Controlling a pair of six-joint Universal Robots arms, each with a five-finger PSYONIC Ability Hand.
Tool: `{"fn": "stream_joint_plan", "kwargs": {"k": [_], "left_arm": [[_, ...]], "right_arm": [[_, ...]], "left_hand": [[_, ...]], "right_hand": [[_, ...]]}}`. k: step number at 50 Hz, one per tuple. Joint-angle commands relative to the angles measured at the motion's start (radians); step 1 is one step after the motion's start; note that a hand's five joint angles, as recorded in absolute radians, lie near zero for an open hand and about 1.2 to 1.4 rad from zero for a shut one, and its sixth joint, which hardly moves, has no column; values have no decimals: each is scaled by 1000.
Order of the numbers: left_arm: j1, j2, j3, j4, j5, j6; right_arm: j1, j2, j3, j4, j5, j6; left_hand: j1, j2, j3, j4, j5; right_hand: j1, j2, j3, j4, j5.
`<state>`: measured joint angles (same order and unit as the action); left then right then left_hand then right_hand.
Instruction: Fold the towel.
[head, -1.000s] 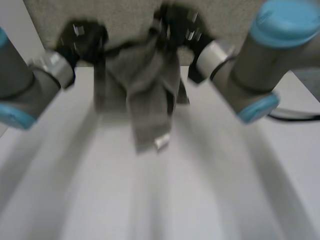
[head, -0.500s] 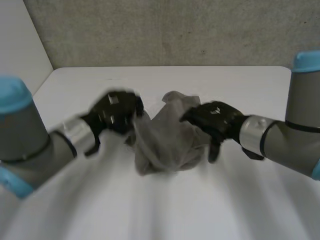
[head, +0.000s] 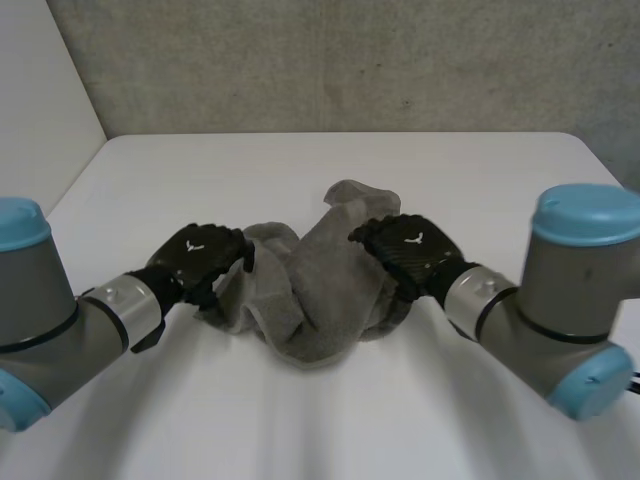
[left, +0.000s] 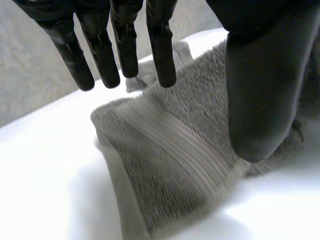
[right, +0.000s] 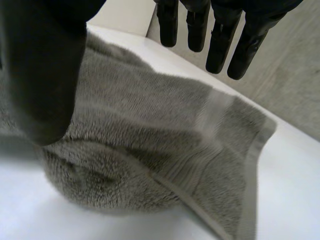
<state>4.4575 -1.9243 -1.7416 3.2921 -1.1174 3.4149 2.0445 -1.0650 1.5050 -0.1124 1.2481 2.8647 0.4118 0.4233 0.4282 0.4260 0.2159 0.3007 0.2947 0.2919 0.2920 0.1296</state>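
A grey towel (head: 315, 290) lies crumpled in a heap on the white table (head: 320, 170), with one end sticking up at the back. My left hand (head: 200, 258) hovers at the heap's left side, fingers (left: 162, 45) straight and thumb apart, holding nothing. In the left wrist view the towel (left: 175, 160) lies under the palm, its ribbed border showing. My right hand (head: 405, 250) sits over the heap's right side, fingers (right: 220, 45) straight and spread from the thumb. The towel (right: 150, 135) bunches below that palm, with a hemmed corner beyond the fingertips.
A grey wall (head: 330, 60) runs behind the table's far edge. Bare white tabletop surrounds the heap on every side, with the widest stretch in front of it. Both grey arms reach in from the near corners.
Both hands came down from high up with the towel hanging between them, set it on the table and let go. The fingers went from curled to straight.
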Motion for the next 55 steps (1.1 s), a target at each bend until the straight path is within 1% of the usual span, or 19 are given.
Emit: {"fn": "stream_joint_plan", "kwargs": {"k": [1,7,9,11,12,14,15,20,25,29,34,38,42,43,44,45,46,49,55], "left_arm": [[9,-1,-84,9,-2,0],[-10,-25,-105,26,-1,-17],[-23,-41,-102,37,1,-19],[-41,-51,-96,49,-1,-23],[-62,-56,-90,60,-1,-35],[-75,-56,-84,72,-1,-57],[-89,-55,-75,84,-2,-86],[-104,-42,-58,122,-7,-176],[-132,-42,-24,161,-10,-256],[-144,-58,-1,170,-10,-284],[-190,-116,60,172,-41,-299],[-218,-131,88,169,-59,-327],[-263,-133,111,162,-56,-425],[-264,-133,111,162,-56,-425],[-273,-127,109,159,-56,-457],[-279,-121,102,159,-55,-485],[-279,-120,102,159,-55,-485],[-285,-102,86,159,-56,-509],[-279,-85,48,162,-65,-508]], "right_arm": [[34,148,-97,33,4,-8],[59,208,-140,46,2,38],[59,214,-144,48,2,47],[57,209,-149,53,1,59],[57,209,-149,53,1,59],[46,179,-143,53,-7,77],[46,178,-143,53,-7,77],[13,53,-123,50,-7,136],[-58,-58,-56,57,-56,179],[-72,-101,10,62,-90,177],[-79,-141,118,83,-127,165],[-128,-191,210,83,-156,160],[-153,-216,245,77,-171,154],[-158,-217,253,77,-171,150],[-161,-217,254,77,-165,145],[-161,-217,255,77,-165,145],[-162,-217,258,79,-158,145],[-168,-217,265,80,-154,145],[-198,-222,303,63,-160,145]], "left_hand": [[-81,-92,-97,-95,-59],[-175,-186,-191,-189,-153],[-178,-189,-194,-192,-156],[-181,-192,-197,-195,-159],[-184,-195,-200,-198,-162],[-184,-195,-200,-198,-162],[-178,-189,-194,-192,-156],[-169,-180,-185,-183,-148],[-157,-169,-174,-171,-136],[-122,-133,-138,-136,-101],[63,51,46,48,84],[69,57,52,55,90],[66,54,49,52,87],[66,54,49,52,87],[63,52,47,49,84],[63,52,47,49,84],[63,52,47,49,84],[63,52,47,49,84],[124,113,108,110,145]], "right_hand": [[84,90,92,92,80],[301,307,310,310,298],[486,492,495,495,483],[796,802,804,804,792],[797,803,806,806,794],[1094,1101,1103,1103,1091],[1096,1102,1104,1104,1092],[1096,1102,1104,1104,1092],[1096,1102,1104,1104,1092],[1096,1102,1104,1104,1092],[1096,1102,1104,1104,1092],[1096,1102,1104,1104,1092],[1088,1094,1097,1096,1084],[905,911,913,913,901],[577,583,586,586,574],[574,580,583,583,571],[243,249,251,251,239],[119,125,128,128,116],[128,134,136,136,124]]}}
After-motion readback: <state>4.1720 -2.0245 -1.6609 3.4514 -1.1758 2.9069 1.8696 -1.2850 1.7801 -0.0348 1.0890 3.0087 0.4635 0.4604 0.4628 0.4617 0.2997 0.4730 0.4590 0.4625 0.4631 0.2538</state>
